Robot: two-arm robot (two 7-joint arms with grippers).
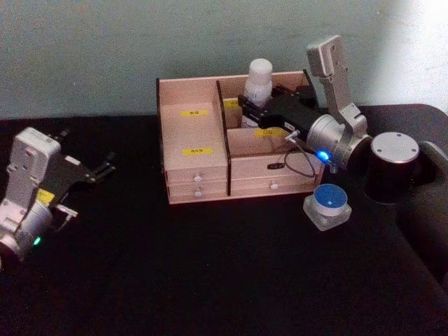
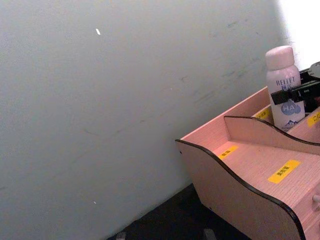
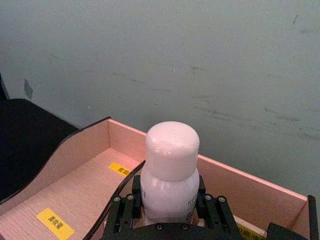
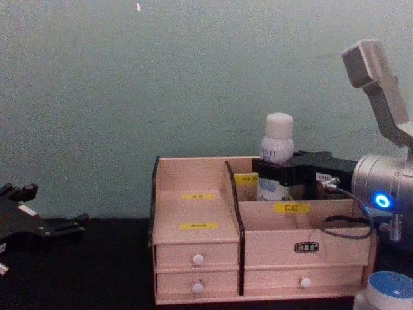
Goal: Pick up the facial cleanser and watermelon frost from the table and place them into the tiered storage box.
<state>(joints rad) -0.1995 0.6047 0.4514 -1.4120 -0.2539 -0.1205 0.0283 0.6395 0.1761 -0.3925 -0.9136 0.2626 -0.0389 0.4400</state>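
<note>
The facial cleanser (image 1: 259, 78), a white bottle with a rounded cap, stands upright in the back right compartment of the tiered storage box (image 1: 196, 150). My right gripper (image 1: 250, 103) reaches in from the right and is shut on the bottle's body below the cap. The right wrist view shows black fingers (image 3: 122, 212) pressed against both sides of the bottle (image 3: 170, 170). Whether its base rests on the compartment floor is hidden. The watermelon frost (image 1: 327, 204), a small square jar with a blue lid, sits on the table just right of the box's front corner. My left gripper (image 1: 87, 150) is parked open at the far left.
The black table (image 1: 210, 280) has free room in front of the box and between the box and the left arm. A grey-green wall (image 1: 105, 49) rises close behind the box. Two rows of white-knobbed drawers (image 4: 197, 259) face me.
</note>
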